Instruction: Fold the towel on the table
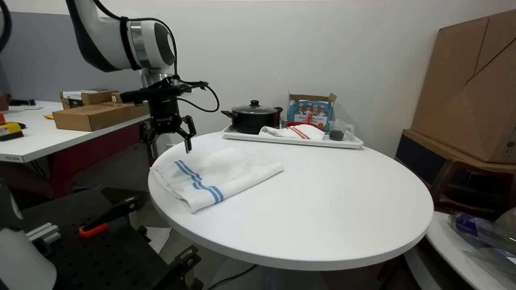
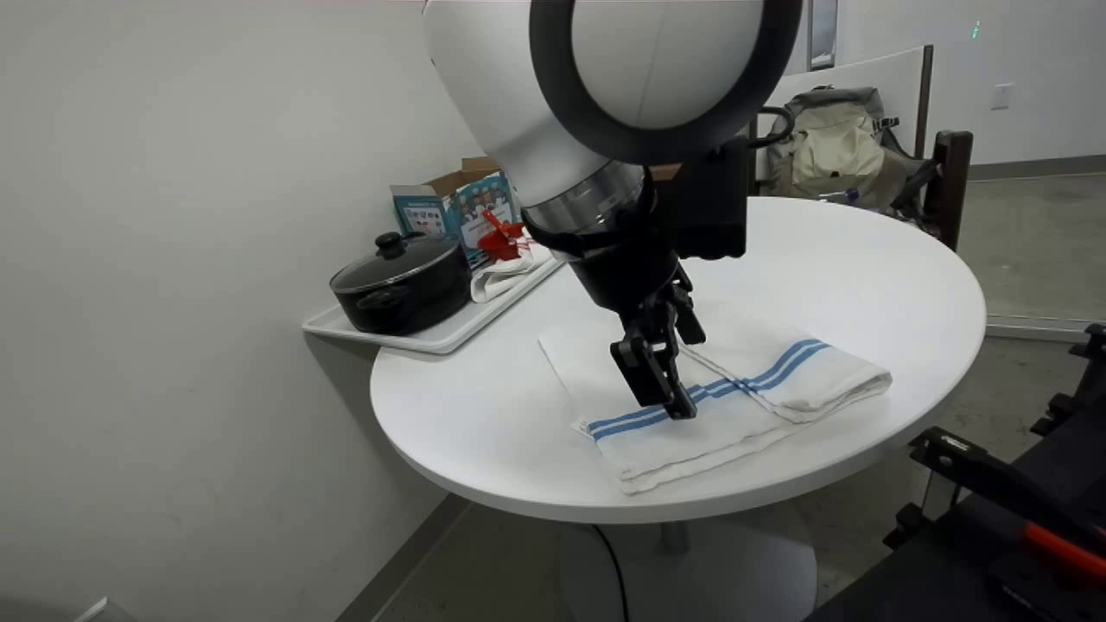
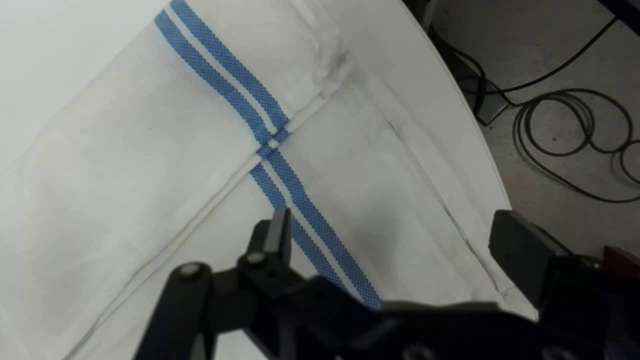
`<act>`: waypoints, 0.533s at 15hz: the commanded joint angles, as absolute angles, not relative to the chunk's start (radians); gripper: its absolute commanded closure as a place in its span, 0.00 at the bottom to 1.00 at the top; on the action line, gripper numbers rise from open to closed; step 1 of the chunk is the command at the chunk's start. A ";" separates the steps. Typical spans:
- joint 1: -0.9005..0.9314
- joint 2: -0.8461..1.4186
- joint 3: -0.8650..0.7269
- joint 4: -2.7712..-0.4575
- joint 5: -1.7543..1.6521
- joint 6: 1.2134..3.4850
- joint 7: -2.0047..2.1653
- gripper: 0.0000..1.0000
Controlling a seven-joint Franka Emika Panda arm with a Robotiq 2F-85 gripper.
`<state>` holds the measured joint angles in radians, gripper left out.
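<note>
A white towel with paired blue stripes (image 1: 242, 171) lies in layers on the round white table (image 1: 330, 213), close to its rim. In the wrist view a fold edge crosses the towel (image 3: 125, 125) diagonally, and the stripes shift where it meets them. My gripper (image 1: 171, 154) points down over the towel's striped end, its fingers wide apart with nothing between them. One finger (image 3: 280, 235) is above the stripes in the wrist view, the other near the table's edge. In an exterior view the arm covers part of the towel (image 2: 631, 458).
At the back of the table, a white tray (image 1: 242, 136) bears a black lidded pot (image 1: 254, 119), a red-striped cloth (image 1: 296, 132), a blue box (image 1: 312, 110) and a clear cup (image 1: 336, 131). Beside the table, a white desk (image 1: 36, 141) holds cardboard boxes (image 1: 94, 117).
</note>
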<state>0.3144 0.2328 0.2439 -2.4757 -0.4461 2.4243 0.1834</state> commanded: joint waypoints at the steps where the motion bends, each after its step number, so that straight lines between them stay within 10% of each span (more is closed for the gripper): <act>1: 0.332 0.294 0.244 -2.454 -0.410 2.438 0.173 0.00; 8: 0.349 0.362 0.271 -2.452 -0.339 2.509 0.115 0.00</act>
<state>0.3382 0.3365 0.2618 -2.4699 -0.3816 2.4813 0.1587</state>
